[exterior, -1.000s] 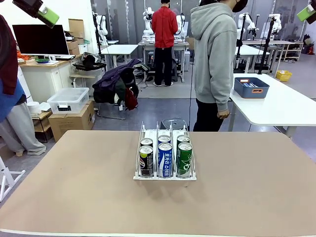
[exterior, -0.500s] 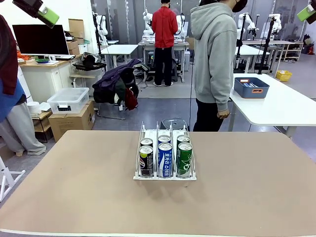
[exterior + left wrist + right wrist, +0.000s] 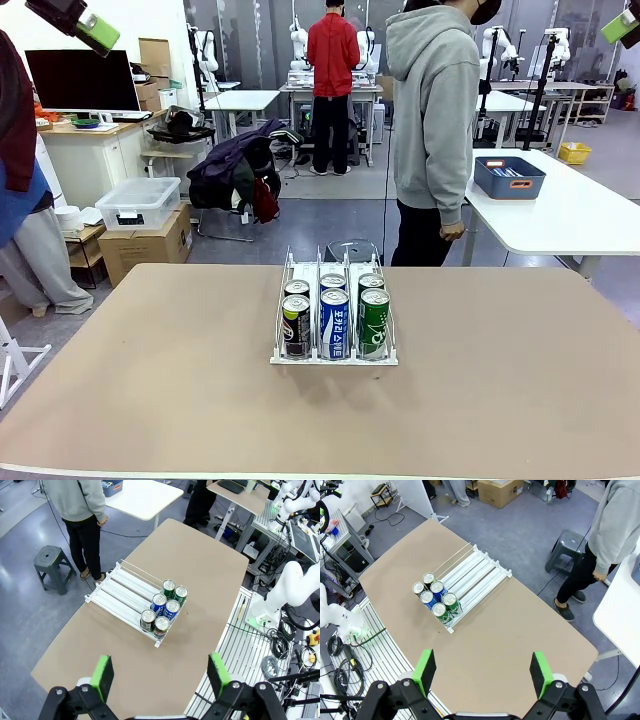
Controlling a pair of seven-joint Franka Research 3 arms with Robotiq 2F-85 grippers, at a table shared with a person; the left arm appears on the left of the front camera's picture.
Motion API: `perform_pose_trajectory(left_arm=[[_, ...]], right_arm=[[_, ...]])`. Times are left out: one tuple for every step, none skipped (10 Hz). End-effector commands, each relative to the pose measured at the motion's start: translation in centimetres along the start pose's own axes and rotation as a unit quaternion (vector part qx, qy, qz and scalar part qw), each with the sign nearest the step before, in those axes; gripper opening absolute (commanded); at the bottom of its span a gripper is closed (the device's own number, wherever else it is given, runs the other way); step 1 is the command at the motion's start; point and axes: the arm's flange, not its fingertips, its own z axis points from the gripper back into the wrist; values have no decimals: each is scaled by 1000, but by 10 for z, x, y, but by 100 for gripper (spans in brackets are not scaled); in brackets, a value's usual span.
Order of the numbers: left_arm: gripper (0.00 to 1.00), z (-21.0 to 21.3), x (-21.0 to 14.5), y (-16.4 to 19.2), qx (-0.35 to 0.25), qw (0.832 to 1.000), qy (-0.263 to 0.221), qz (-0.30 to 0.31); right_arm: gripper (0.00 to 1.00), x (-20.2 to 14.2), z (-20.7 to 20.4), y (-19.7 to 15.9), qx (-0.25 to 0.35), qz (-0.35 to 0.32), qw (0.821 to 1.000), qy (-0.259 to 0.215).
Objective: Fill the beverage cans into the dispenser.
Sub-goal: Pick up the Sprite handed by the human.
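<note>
The dispenser [image 3: 120,586] sat on the middle of the brown counter [image 3: 150,390], its three lanes running from the robot's side toward the far edge. Six beverage cans stood upright in it, two to a lane, all crowded at the end nearest the robot. The front row held a black Pepsi can [image 3: 296,327] in the left lane, a blue can [image 3: 334,325] with white lettering in the middle lane and a green can [image 3: 374,324] in the right lane. Touching the back of each was a second can: a dark one [image 3: 147,618], a blue one [image 3: 159,602] and a green one [image 3: 169,586], silver tops up. The far stretch of every lane lay bare.

Both arms were raised well above the counter, well apart from the rack. The left pincer [image 3: 161,672] had its green-padded fingers spread wide with nothing between them. The right pincer [image 3: 482,672] was likewise spread wide and held nothing.

Beyond the far edge a person in a grey hoodie [image 3: 432,120] stood turned sideways, arms hanging down. A grey stool [image 3: 50,562] stood on the floor near that person's feet. To the right, a white table [image 3: 570,215] carried a blue bin [image 3: 509,177].
</note>
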Motion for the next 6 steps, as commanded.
perform_pose_trajectory(left_arm=[[100,1,-1,-1,1,1000,4,-2],[100,1,-1,-1,1,1000,4,-2],[100,1,-1,-1,1,1000,4,-2],[100,1,-1,-1,1,1000,4,-2],[100,1,-1,-1,1,1000,4,-2],[100,1,-1,-1,1,1000,4,-2]], right_arm=[[100,-1,0,0,1,-4,1000,-5],[100,-1,0,0,1,-4,1000,-5],[100,-1,0,0,1,-4,1000,-5],[100,-1,0,0,1,-4,1000,-5],[100,-1,0,0,1,-4,1000,-5],[100,-1,0,0,1,-4,1000,-5]])
